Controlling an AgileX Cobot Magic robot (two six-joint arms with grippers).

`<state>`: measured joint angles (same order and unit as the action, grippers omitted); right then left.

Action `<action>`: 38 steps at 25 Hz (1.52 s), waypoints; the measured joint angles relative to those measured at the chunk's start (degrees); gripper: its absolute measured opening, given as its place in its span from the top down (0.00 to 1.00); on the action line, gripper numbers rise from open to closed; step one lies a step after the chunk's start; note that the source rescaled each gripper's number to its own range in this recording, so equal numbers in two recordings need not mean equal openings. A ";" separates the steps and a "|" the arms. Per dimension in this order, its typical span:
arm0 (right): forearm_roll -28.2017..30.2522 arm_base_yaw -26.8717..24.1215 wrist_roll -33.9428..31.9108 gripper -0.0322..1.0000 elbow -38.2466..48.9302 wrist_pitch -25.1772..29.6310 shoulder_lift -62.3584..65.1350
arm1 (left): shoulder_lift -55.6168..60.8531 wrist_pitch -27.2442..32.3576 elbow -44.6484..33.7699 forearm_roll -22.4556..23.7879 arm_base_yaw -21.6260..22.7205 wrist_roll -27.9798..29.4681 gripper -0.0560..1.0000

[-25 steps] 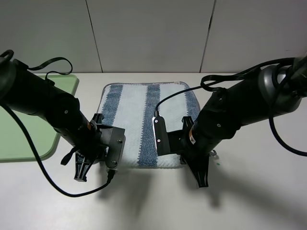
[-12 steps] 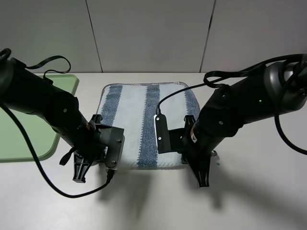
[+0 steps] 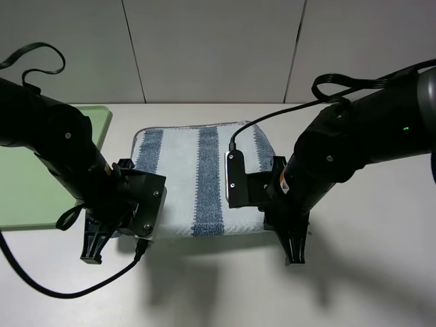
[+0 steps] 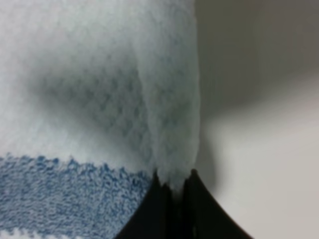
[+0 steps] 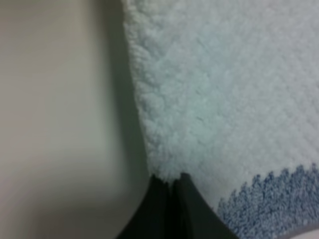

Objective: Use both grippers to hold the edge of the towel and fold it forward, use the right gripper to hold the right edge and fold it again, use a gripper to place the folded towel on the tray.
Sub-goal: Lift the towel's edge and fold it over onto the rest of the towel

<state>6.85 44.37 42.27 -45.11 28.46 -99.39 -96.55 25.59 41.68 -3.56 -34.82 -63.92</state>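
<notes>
The blue-grey and white striped towel (image 3: 197,180) lies in the middle of the table, its near edge lifted off the surface. My left gripper (image 3: 91,255) is at the towel's near left corner and my right gripper (image 3: 294,258) at its near right corner; the arms hide both corners in the high view. In the left wrist view the gripper (image 4: 173,189) is shut on the towel's white hem (image 4: 169,124). In the right wrist view the gripper (image 5: 169,183) is shut on the towel's white edge (image 5: 199,99). The light green tray (image 3: 27,184) lies at the far left.
The white table (image 3: 381,272) extends in front of and to the right of the towel. A grey panelled wall (image 3: 218,48) stands behind it. Black cables loop above both arms.
Both arms have risen with the towel's near edge, so it now hangs above the table. The left arm has shifted left and the towel has slid slightly left.
</notes>
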 joint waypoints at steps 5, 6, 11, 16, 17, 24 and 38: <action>-2.98 0.00 -0.45 0.97 0.00 3.38 1.67 | 1.96 3.88 0.00 -3.14 0.00 0.00 0.94; -3.63 0.00 -0.62 0.97 0.00 4.09 1.94 | 2.28 4.47 0.00 -3.67 0.00 0.00 0.94; -5.81 0.00 -1.08 0.97 -0.06 7.08 3.83 | 3.52 8.08 0.00 -5.08 0.00 0.00 0.94; -6.85 0.00 -3.28 0.97 -0.23 10.04 4.81 | 5.13 10.86 0.00 -6.86 0.00 0.00 0.94; -7.22 0.00 -3.89 0.97 -0.23 10.64 4.81 | 5.39 11.39 0.00 -7.17 0.00 0.00 0.94; -7.51 0.00 -6.77 0.97 -0.23 14.61 7.94 | 7.72 14.64 0.00 -8.26 -3.63 0.00 0.94; -9.02 0.19 -9.07 0.97 -0.23 23.23 16.03 | 7.83 17.69 0.32 -9.25 -7.93 2.82 0.94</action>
<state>-2.17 44.56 33.21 -45.34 51.69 -83.37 -88.72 43.28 42.00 -12.81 -42.74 -61.10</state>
